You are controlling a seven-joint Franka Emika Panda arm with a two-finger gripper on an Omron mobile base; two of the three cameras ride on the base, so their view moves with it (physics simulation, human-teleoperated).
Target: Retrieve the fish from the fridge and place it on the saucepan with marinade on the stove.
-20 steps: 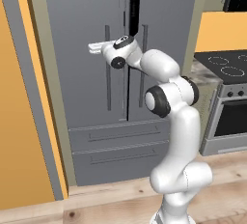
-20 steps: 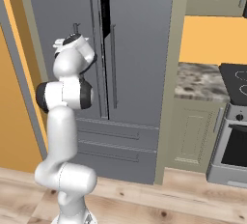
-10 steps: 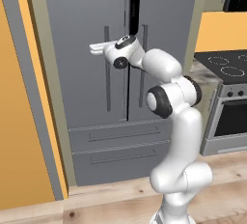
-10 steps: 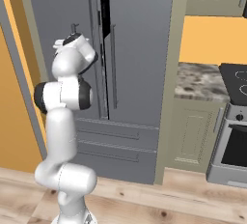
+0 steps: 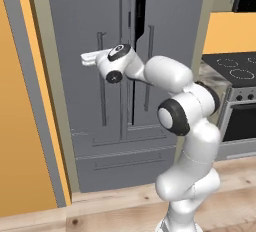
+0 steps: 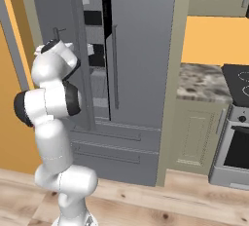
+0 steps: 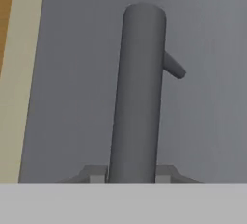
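Up close, end effector (image 7: pixel 130 175) clamps fridge (image 5: pixel 65 36) door handle (image 7: pixel 137 92); base views show this too.

the tall grey fridge (image 5: pixel 75 51) looks matt and smooth, its round grey door handle (image 7: pixel 137 97) likewise; the pale plank floor (image 6: pixel 194 205) looks wooden.

My claw (image 7: pixel 131 174) is clamped on the upright grey bar handle (image 7: pixel 137 92) of the fridge (image 5: pixel 90 136), a tall grey unit with 2 doors and 2 drawers below my claw. The left door (image 5: pixel 75 51) stands slightly ajar. The black stove (image 5: pixel 235 66) lies well off to my claw's right.
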